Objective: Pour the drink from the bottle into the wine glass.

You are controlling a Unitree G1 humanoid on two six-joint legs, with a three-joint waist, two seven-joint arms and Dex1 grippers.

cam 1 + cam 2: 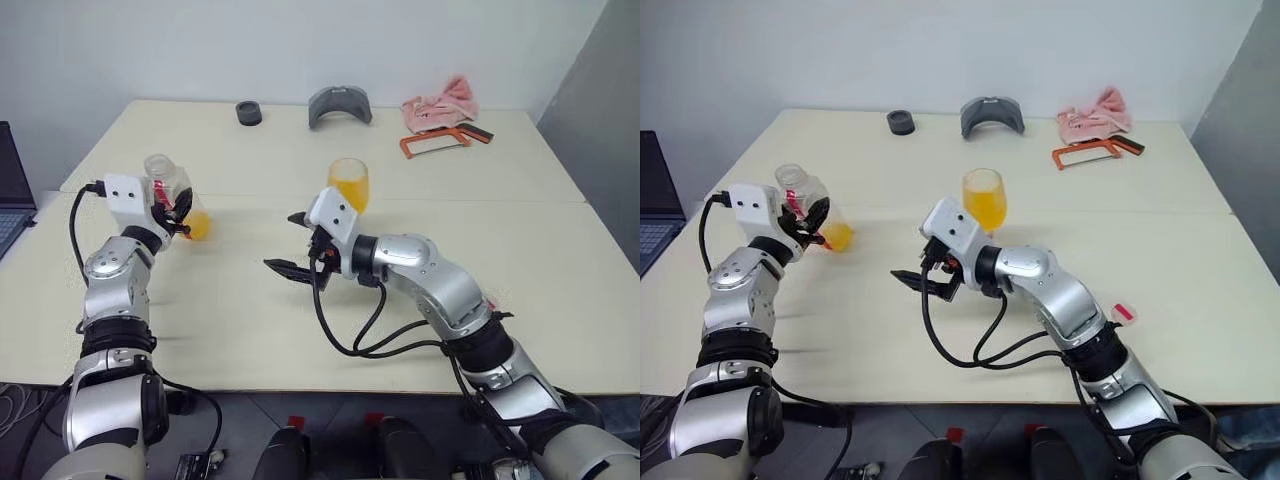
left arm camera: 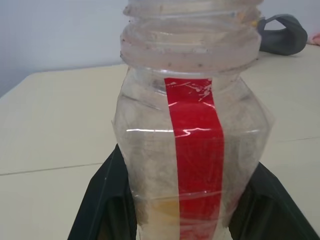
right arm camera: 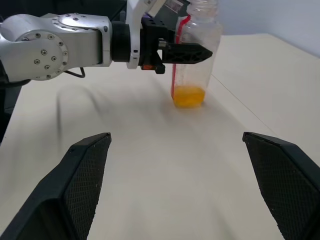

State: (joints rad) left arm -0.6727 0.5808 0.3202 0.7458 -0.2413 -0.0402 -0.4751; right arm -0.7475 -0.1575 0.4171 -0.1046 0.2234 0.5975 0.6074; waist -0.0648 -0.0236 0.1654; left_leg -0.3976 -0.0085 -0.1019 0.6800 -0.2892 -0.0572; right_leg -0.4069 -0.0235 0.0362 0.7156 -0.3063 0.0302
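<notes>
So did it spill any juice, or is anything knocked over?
No spill or tipping stands out. The wine glass stands upright with orange drink inside, and the left gripper holds the bottle upright with a little drink at its bottom.

A broad cream table [image 1: 300,330] runs across the room, a seam crossing its top from side to side; behind it rises a plain pale wall [image 1: 300,45]; a grey panel [image 1: 610,120] stands at the right edge; a laptop [image 1: 12,190] sits on a lower surface at the far left; soft, even light falls over everything; the floor below the near edge is dark grey.
</notes>
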